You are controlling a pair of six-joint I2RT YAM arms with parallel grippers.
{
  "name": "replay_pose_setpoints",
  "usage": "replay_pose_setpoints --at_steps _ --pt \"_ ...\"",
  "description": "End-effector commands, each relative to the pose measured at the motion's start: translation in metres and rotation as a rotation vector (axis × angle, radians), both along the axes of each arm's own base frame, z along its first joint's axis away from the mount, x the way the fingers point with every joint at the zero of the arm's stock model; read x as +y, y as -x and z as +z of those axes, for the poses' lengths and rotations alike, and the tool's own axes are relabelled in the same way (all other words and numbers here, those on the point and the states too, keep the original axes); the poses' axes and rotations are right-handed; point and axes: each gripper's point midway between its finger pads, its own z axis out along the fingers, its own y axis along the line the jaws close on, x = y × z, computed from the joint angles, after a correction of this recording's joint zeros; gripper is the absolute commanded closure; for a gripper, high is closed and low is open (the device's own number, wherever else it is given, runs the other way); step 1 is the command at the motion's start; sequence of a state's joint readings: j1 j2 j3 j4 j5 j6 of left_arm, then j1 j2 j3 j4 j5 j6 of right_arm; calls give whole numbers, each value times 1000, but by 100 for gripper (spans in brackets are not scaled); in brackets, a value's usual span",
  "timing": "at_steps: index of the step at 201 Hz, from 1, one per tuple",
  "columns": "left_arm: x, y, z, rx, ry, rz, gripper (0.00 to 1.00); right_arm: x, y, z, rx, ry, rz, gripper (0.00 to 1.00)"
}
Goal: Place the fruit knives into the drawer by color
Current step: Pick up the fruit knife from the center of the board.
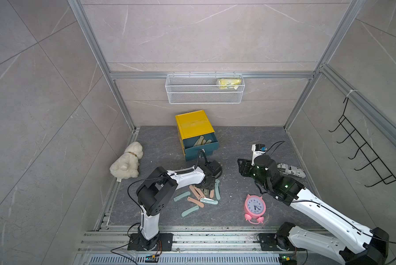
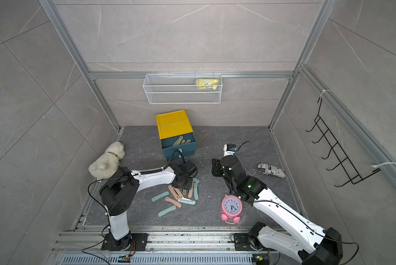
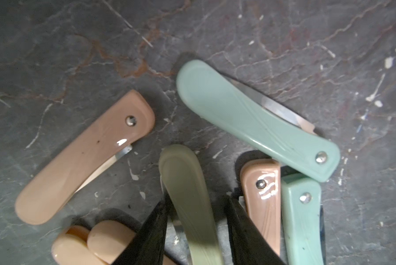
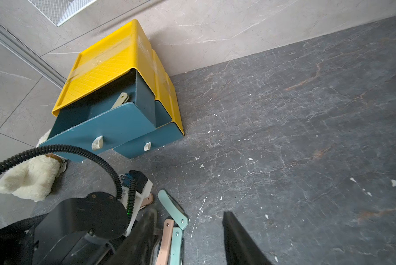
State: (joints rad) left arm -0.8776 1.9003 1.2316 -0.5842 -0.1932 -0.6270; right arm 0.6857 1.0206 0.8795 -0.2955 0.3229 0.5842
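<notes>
Your left gripper (image 3: 196,202) stands part open astride an olive-green fruit knife (image 3: 185,174) among the other fruit knives (image 1: 199,197) on the floor (image 1: 236,142), a gap either side, gripping nothing. Your right gripper (image 4: 187,213) hangs open and empty. The drawer (image 1: 193,124) by the back wall has its top tray (image 1: 201,148) out, olive knives (image 1: 200,140) inside.

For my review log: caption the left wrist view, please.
Left gripper straddling an olive knife, pink knives and teal knives around it, on dark stone tabletop.
</notes>
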Motion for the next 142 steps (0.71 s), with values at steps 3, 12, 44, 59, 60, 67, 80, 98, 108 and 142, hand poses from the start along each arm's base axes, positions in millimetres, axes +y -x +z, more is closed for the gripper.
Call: replay_pose_setpoints --at_steps 3,12,44,59,60,67,80,98,108,142 --pt "15 8 -7 32 -114 -43 57 -8 3 -3 8 0 -22 49" --pt "16 7 -7 28 -121 -46 60 -8 3 -3 9 -4 -20 49" --pt "7 2 -2 -16 -82 -49 68 -8 4 -4 12 -14 -22 49" --pt "0 -1 6 -43 -53 -54 71 -8 3 -4 13 -14 -24 49" --pt "0 -2 6 -45 -52 -55 71 -8 4 -4 14 -14 -24 49" --pt "-3 -4 11 -59 -38 -53 72 -8 3 -5 14 -15 -25 49" --pt "-7 -8 23 -87 -6 -49 72 -7 3 -5 15 -15 -24 49" --pt "-14 -11 42 -121 42 -49 73 -8 3 -4 14 -18 -25 49" --pt "-17 -12 51 -138 61 -50 73 -8 3 -4 13 -19 -28 49" --pt "-22 -11 84 -191 122 -61 74 -8 2 -4 15 -18 -31 49"
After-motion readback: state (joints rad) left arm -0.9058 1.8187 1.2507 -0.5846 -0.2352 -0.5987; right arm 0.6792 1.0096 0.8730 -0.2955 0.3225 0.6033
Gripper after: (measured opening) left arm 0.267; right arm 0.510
